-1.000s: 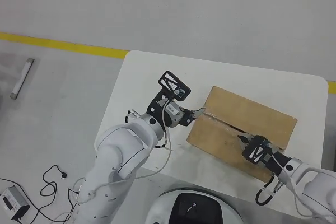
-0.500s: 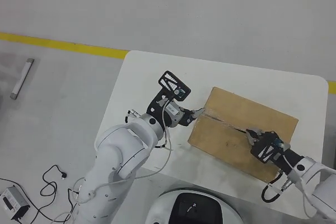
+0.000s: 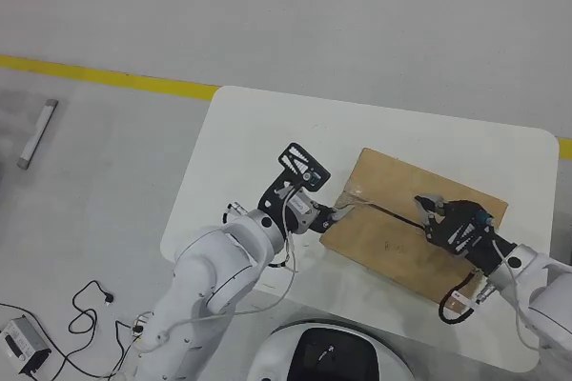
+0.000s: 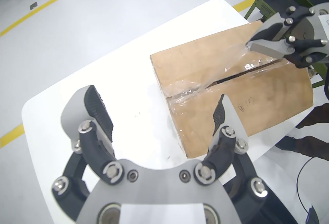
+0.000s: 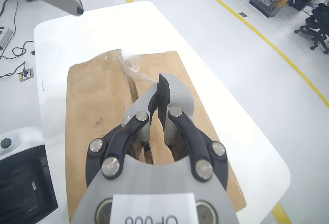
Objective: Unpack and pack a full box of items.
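Cardboard box [image 3: 400, 233]: on counter [image 3: 257, 143], tape [image 5: 133, 72] part-lifted along seam. Right gripper [image 3: 422, 206]: jaws clamped on tape, raised higher above seam. Left gripper [image 4: 156, 93]: jaws apart, at box's end.

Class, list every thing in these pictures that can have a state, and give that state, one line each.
box: flaps down, seam gaping slightly
tape: partly lifted off the seam, crumpled
left end effector: open, at the box's end
right end effector: shut on the tape, above the seam
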Controlling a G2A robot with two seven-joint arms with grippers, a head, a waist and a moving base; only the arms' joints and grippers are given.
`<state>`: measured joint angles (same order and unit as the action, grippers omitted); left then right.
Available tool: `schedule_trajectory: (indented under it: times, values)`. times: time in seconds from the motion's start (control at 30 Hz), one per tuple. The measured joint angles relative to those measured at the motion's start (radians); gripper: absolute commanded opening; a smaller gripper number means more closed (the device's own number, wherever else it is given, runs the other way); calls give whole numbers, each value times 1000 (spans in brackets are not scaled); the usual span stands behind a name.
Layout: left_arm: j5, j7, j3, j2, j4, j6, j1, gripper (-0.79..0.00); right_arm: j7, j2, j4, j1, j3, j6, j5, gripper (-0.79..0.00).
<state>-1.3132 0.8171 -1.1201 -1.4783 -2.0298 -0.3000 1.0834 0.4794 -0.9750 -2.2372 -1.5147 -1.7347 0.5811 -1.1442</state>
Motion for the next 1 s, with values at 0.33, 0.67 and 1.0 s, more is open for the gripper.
schedule_trajectory:
  times: [0.33, 0.67, 1.0]
  values:
    - [-8, 13, 15, 5, 113, 16, -1, 0, 10, 0, 31, 76, 38, -42, 22, -785]
    - [12, 12, 31, 5, 175, 52, -25, 0, 14, 2, 38, 115, 64, -50, 12, -785]
    - [106, 14, 29, 4, 144, 59, -53, 0, 21, 2, 46, 136, 85, -63, 2, -785]
